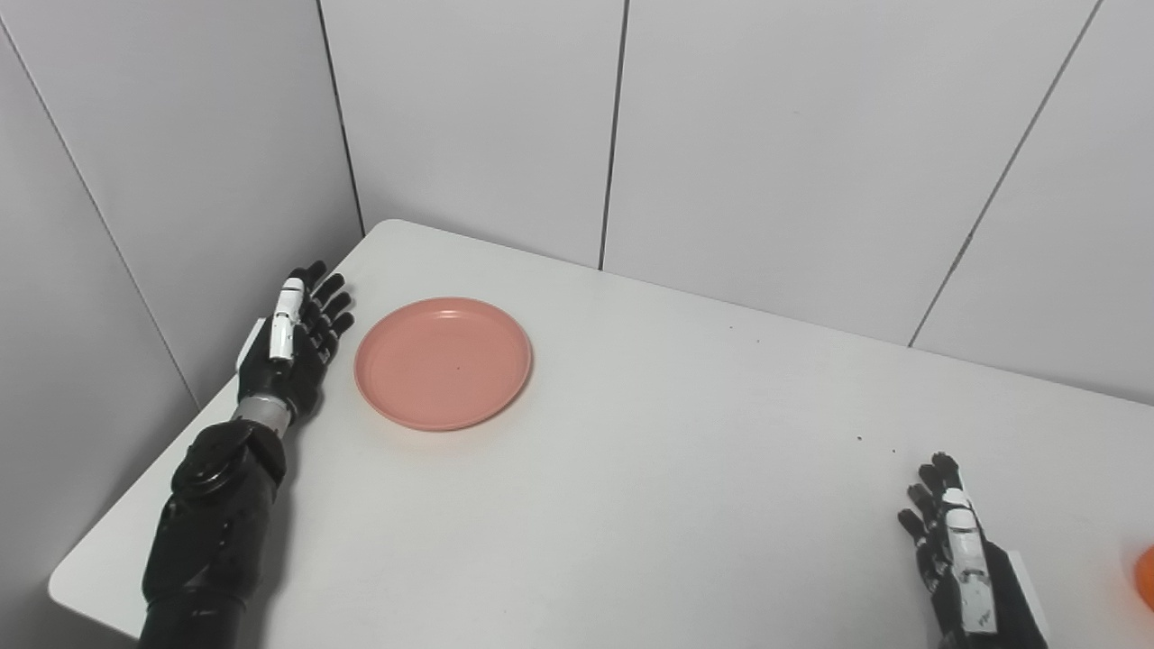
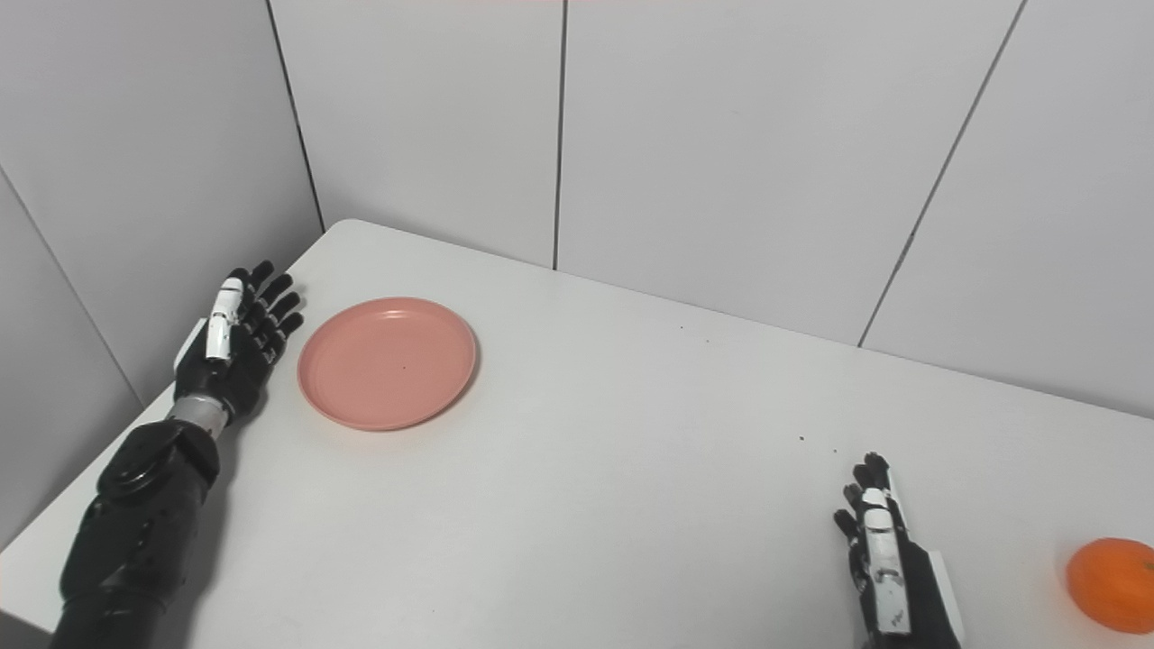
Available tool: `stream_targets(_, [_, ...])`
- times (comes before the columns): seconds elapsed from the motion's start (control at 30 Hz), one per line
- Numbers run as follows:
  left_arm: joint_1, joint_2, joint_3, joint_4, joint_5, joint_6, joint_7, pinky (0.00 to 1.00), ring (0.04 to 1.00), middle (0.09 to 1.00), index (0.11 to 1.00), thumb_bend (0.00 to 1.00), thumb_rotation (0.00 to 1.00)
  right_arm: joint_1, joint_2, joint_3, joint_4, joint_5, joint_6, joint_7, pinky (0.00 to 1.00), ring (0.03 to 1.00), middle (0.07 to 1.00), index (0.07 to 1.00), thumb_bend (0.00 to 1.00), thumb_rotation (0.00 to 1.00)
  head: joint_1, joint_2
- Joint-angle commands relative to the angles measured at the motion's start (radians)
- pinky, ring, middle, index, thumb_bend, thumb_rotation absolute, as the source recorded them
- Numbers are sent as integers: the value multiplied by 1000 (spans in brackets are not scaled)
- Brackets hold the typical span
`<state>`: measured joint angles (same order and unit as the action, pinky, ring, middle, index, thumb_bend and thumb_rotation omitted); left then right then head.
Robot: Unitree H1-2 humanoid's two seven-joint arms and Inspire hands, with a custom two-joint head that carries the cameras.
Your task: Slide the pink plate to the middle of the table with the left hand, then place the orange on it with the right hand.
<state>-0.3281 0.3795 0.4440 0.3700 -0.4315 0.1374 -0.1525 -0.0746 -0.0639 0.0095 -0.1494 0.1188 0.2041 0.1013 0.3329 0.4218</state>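
Left hand, fingers spread and empty, apparently just beside the pink plate: push its rim steadily toward tabletop centre.

Right hand, fingers apart and empty, waits near the orange.

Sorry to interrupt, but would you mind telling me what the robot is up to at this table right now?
Nothing is being held yet. The left hand is open beside the pink plate, just to its left and not touching it; the plate sits near the table's far left corner. The right hand is also open, resting near the front right, apart from the orange lying further right. The plate has not been slid to the middle yet.
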Motion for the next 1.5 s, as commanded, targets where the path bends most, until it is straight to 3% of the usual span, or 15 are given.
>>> stream_targets(0.0, [-35, 16, -11, 16, -9, 4, -12, 962, 950, 947, 932, 373, 1000, -16, -3, -6, -23, 4, 9, 0, 1000, 1000, 1000, 1000, 154, 1000, 1, 0])
stream_targets(0.27, [-41, 4, -32, 43, -2, -17, -24, 943, 930, 934, 927, 363, 1000, -14, -7, -4, -27, 2, 8, 3, 1000, 1000, 1000, 1000, 172, 1000, 0, 4])
stream_targets(0.97, [-20, -65, -102, -110, 16, 98, 42, 880, 893, 905, 893, 344, 1000, -16, -4, -8, -26, 17, 15, 5, 1000, 1000, 1000, 1000, 181, 1000, -8, 13])
stream_targets(1.23, [-23, -67, -119, -97, 21, 80, 15, 890, 908, 920, 915, 335, 1000, -19, -3, -2, -23, 6, 20, -1, 1000, 1000, 1000, 1000, 180, 1000, -13, 19])
stream_targets(1.47, [-33, -92, -130, -116, 4, 129, 14, 914, 913, 918, 916, 356, 1000, -20, 1, -1, -19, 1, 7, 1, 1000, 1000, 1000, 1000, 172, 1000, -24, 24])
